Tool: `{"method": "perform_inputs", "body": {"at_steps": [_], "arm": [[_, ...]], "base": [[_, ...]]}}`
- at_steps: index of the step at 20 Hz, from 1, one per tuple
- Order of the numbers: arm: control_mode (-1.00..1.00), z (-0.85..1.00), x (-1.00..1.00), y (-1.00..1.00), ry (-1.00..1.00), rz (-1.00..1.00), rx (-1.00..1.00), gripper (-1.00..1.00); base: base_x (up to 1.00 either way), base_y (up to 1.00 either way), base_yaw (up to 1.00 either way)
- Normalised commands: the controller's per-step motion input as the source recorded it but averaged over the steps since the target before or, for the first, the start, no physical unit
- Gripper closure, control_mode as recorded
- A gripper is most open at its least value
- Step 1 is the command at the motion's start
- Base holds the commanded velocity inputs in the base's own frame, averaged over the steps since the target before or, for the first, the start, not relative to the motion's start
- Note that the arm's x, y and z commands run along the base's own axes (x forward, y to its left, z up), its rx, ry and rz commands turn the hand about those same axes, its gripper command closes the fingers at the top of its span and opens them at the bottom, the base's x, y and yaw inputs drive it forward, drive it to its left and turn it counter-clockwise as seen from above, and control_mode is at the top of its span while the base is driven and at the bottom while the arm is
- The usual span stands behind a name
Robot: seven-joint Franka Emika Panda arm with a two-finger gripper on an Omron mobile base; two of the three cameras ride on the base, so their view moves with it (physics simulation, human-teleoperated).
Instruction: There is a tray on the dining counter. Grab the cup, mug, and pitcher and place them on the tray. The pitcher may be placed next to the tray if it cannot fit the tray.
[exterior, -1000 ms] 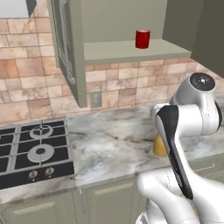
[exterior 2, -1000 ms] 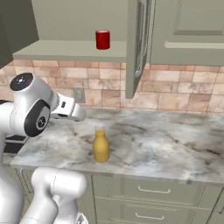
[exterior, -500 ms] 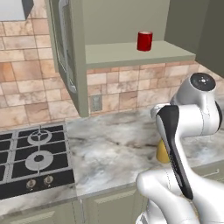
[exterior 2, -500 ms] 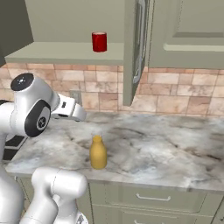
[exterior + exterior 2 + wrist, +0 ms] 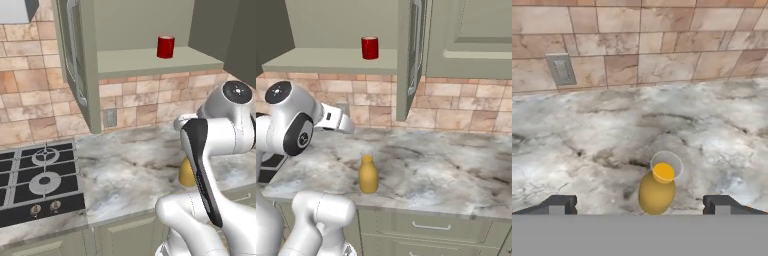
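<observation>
The mustard-tan pitcher point(image 5: 368, 175) stands upright near the front edge of the marbled wall counter point(image 5: 446, 170); my arm half hides the pitcher point(image 5: 186, 172) in the left base view. In the hand view the pitcher point(image 5: 657, 190) sits low and centred between my fingertips, seen from above and behind. My gripper point(image 5: 642, 206) is open, with nothing held. The red mug point(image 5: 165, 46) stands on the open cabinet's shelf above the counter, also seen as the mug point(image 5: 370, 48) in the right base view. The cup, the tray and the dining counter are out of view.
A gas stove point(image 5: 35, 180) lies on the counter's left. An open cabinet door point(image 5: 75, 60) hangs beside the shelf, another door point(image 5: 408, 55) on the shelf's right. A wall outlet point(image 5: 561, 69) sits in the tiled backsplash.
Both base pictures have shifted slightly as a whole, so the camera has moved. The arm has begun to move and the gripper stays open.
</observation>
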Motion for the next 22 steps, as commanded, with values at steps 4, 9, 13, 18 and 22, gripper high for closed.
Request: {"method": "perform_inputs", "body": {"at_steps": [4, 9, 13, 18, 22], "arm": [[-1.00, 0.78, -0.01, 0.00, -0.27, 0.00, -0.01, -1.00], [-1.00, 0.73, 0.00, 0.00, -0.22, 0.07, 0.00, -1.00], [-1.00, 0.62, 0.00, -0.02, -0.19, 0.14, 0.00, -1.00], [-1.00, 0.69, 0.00, 0.00, -0.09, 0.08, 0.00, -1.00], [-1.00, 0.63, 0.00, 0.00, -0.03, 0.02, 0.00, -1.00]], "base": [[0.00, 0.00, 0.00], [0.00, 0.00, 0.00], [0.00, 0.00, 0.00], [0.00, 0.00, 0.00], [0.00, 0.00, 0.00]]}}
